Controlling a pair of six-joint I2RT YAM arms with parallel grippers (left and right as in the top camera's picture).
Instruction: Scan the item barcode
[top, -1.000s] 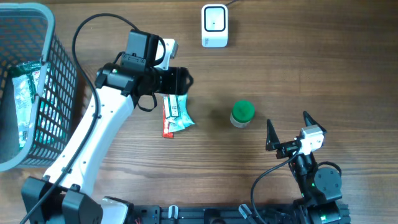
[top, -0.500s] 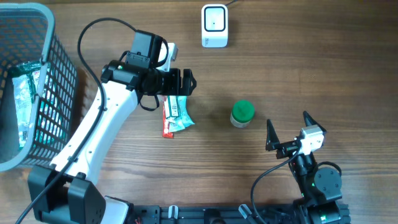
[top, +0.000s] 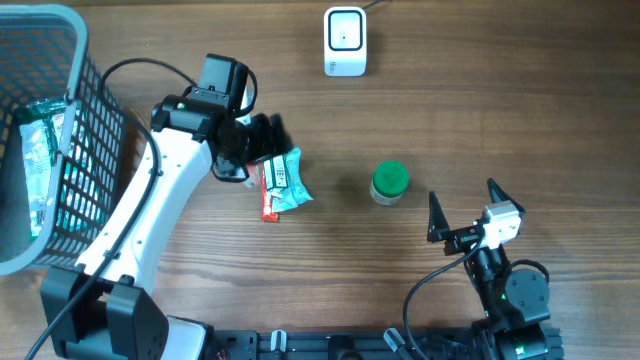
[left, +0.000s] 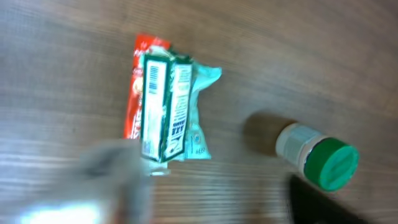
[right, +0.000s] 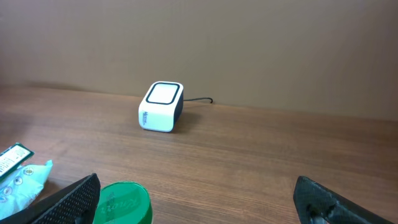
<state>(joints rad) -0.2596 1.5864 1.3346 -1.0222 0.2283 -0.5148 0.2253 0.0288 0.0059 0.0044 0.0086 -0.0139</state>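
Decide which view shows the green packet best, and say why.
The left wrist view: the packet is large, with its barcode facing the camera. Overhead shows it small, the print unreadable. The right wrist view catches only one end at the frame's left edge.

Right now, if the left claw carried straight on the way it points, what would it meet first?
Most likely the green-and-white packet lying on the red packet; the left claw tilts down well above them. Motion blur leaves the depth unclear.
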